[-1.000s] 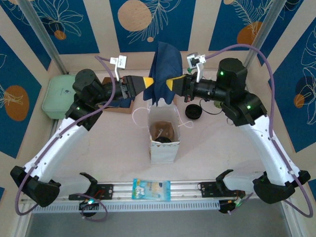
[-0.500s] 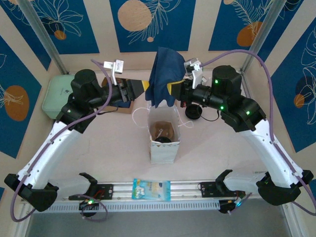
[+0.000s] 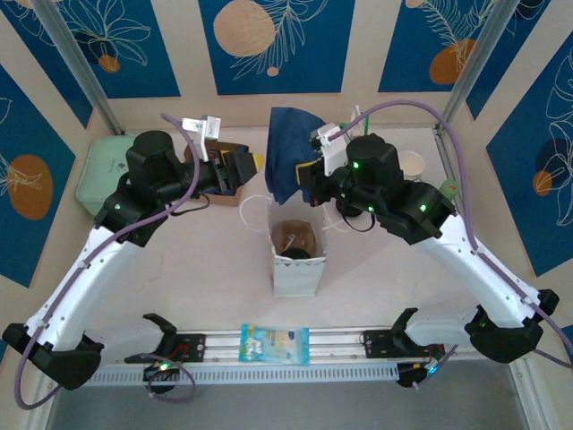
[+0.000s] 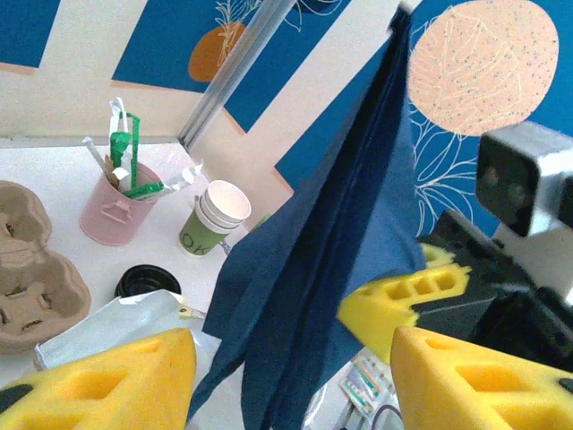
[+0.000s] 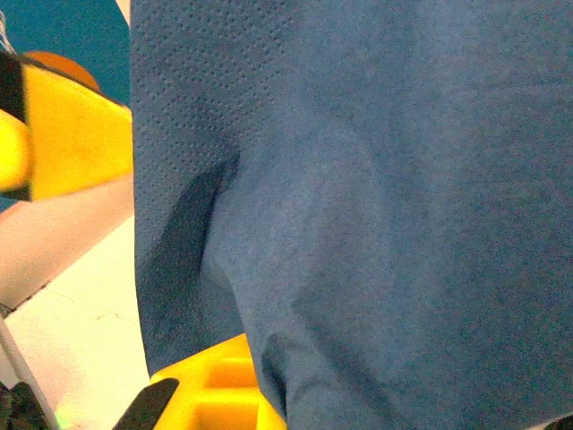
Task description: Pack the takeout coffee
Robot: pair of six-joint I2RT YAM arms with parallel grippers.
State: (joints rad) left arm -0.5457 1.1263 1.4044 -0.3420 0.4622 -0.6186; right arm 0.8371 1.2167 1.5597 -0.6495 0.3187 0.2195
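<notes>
Currently the right end effector [image 3: 306, 169] pinches a hanging dark blue paper napkin [image 3: 285, 143], while the left end effector [image 3: 256, 162] stands open beside it.

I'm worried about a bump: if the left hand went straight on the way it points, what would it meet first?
The napkin, hanging just ahead of the open left hand from the shut right hand. The right hand's fingers seem to lie just behind it; depth is unclear.
</notes>
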